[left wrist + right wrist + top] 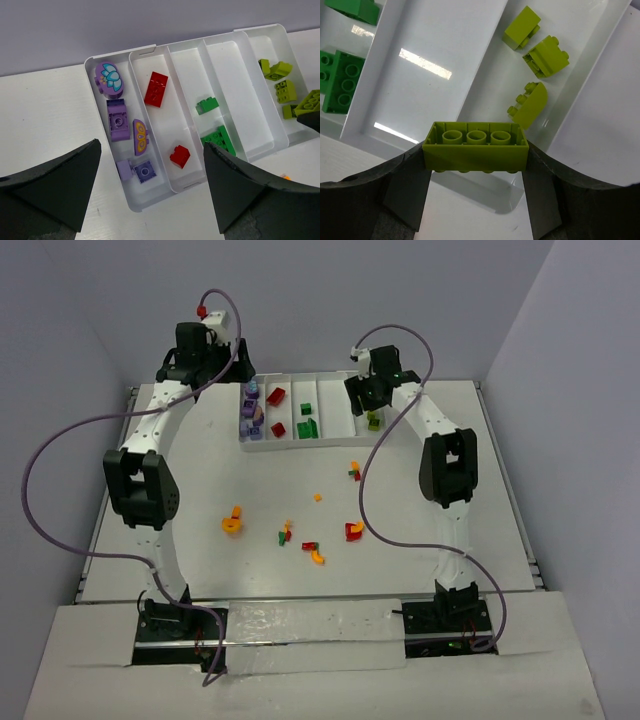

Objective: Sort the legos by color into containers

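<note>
Matte right jaws clamp glossy oblong lime brick [476,150].

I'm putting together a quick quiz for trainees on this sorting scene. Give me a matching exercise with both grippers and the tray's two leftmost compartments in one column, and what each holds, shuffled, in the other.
Column one:
1. left gripper
2. right gripper
3. leftmost tray compartment
4. second compartment from the left

Column two:
A. red bricks
B. nothing, jaws apart
C. purple bricks
D. one lime green brick, clamped between the jaws

Pairs: 1-B, 2-D, 3-C, 4-A
</note>
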Controlling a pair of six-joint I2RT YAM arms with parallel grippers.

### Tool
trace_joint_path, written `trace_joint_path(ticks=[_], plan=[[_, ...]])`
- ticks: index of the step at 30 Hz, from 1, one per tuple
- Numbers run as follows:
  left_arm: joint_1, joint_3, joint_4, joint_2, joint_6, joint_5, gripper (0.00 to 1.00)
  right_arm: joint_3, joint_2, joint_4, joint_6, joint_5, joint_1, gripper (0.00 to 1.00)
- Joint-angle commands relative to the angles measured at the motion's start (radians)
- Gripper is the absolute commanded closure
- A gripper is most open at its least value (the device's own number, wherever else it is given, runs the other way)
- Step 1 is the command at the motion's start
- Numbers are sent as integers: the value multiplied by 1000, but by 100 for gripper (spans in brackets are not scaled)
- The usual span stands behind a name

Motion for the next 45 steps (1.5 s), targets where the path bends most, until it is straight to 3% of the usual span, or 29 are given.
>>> trace_joint_path(ticks=[1,6,11,24,30,38,41,45], plan=[[-3,-22,6,-47,-35,49,7,82,24,-9,-7,15,-9,55],[-3,-3,-2,-43,-45,59,7,89,52,-4,-17,15,-10,41],[-2,4,-9,-42,-44,58,7,112,82,-2,-28,23,-12,35],[0,15,-26,-53,-35,56,5,67,53,18,-40,51,-15,5],[0,-38,-18,-100,-20,60,4,-10,-58,16,-30,10,-15,4],[32,-288,-56,-266,87,179,4,-248,-294,32,-31,-64,-14,4],[60,-430,-131,-365,250,299,4,-366,-398,33,-32,-96,-15,4],[61,-591,-198,-482,400,315,4,-470,-495,7,-32,-141,-15,4]])
